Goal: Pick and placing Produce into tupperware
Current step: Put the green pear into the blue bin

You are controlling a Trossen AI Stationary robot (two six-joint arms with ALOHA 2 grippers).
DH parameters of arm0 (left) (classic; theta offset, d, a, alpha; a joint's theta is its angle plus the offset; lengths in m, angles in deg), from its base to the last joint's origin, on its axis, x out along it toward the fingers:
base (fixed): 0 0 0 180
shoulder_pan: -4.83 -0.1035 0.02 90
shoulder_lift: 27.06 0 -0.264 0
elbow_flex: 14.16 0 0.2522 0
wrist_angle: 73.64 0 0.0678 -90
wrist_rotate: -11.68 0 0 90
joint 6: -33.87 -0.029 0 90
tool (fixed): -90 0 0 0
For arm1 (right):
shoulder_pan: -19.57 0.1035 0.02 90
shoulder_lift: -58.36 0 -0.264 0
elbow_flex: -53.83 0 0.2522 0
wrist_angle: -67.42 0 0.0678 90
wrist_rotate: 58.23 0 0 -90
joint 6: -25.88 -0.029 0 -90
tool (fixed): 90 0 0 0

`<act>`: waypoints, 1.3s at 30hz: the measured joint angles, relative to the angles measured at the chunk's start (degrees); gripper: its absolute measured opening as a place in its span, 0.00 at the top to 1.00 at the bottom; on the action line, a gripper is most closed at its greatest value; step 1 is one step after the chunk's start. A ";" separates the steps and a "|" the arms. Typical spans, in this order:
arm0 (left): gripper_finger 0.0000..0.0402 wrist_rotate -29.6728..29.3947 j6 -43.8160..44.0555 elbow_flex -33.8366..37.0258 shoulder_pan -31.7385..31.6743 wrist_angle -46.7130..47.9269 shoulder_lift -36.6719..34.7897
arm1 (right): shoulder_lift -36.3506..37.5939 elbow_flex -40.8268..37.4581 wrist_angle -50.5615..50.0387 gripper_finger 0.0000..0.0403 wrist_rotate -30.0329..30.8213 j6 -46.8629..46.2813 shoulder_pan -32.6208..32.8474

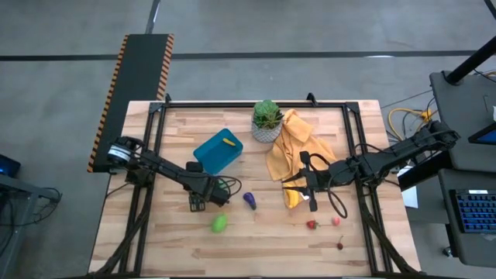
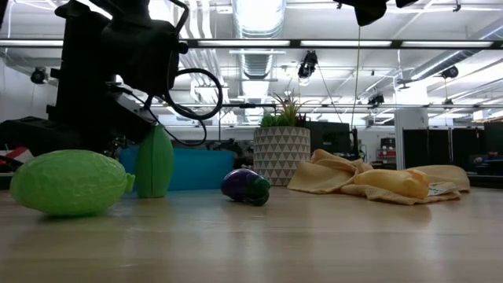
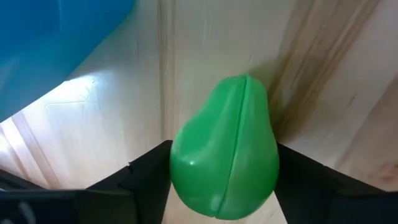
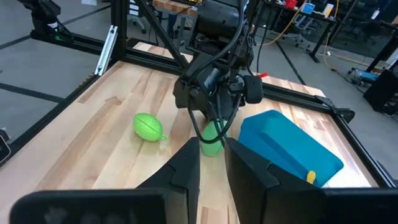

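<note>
From above, the left gripper [image 1: 198, 203] sits low over the slatted wooden bench [image 1: 155, 240], at seven o'clock from the bright blue rectangular plastic tupperware [image 1: 218, 152], which already holds a small yellow piece [image 1: 229, 142]. A round lime-green toy fruit [image 1: 219, 224] lies at five o'clock from that gripper, a purple toy eggplant [image 1: 249, 201] at three. The right gripper [image 1: 308, 188] rests over a crumpled yellow cloth [image 1: 298, 143], with tiny red toy pieces [image 1: 312, 225] towards six o'clock.

At bench level, a green pear-shaped toy [image 2: 155, 162] stands upright in front of the tupperware, beside the lime-green toy fruit.

The left wrist shows the jaws closing around the pear, one on each flank. Its smooth, tapering sides could let it squirt free if the squeeze is off-centre, and the container wall close by could catch it on a low lift.

The right wrist shows that arm's jaws parted, holding nothing.
</note>
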 joint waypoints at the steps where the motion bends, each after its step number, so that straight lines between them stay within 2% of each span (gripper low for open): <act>1: 0.46 0.00 -0.02 0.00 0.00 0.00 0.00 | 0.00 0.00 0.00 0.83 0.00 0.00 0.02; 16: 0.47 0.35 -0.26 -0.61 0.09 2.56 -1.32 | 0.00 0.00 0.00 0.83 0.02 0.25 0.02; 21: 0.47 0.31 0.02 -0.55 0.23 3.45 -5.01 | 0.00 0.00 -0.02 0.83 0.02 0.26 0.01; 28: 0.47 -1.46 2.51 -0.55 0.26 3.56 -13.71 | 0.00 0.00 0.00 0.83 0.02 0.26 0.02; 30: 0.47 -3.02 3.12 -0.55 0.26 3.85 -16.59 | 0.00 0.00 0.00 0.83 0.02 0.24 0.00; 35: 0.47 -11.11 3.06 -0.55 -0.18 3.30 -23.19 | 0.00 0.00 0.30 0.83 0.02 0.24 0.02; 39: 0.47 -13.68 2.19 -0.52 -2.80 0.96 -26.88 | 0.00 0.00 0.61 0.83 0.02 0.24 0.02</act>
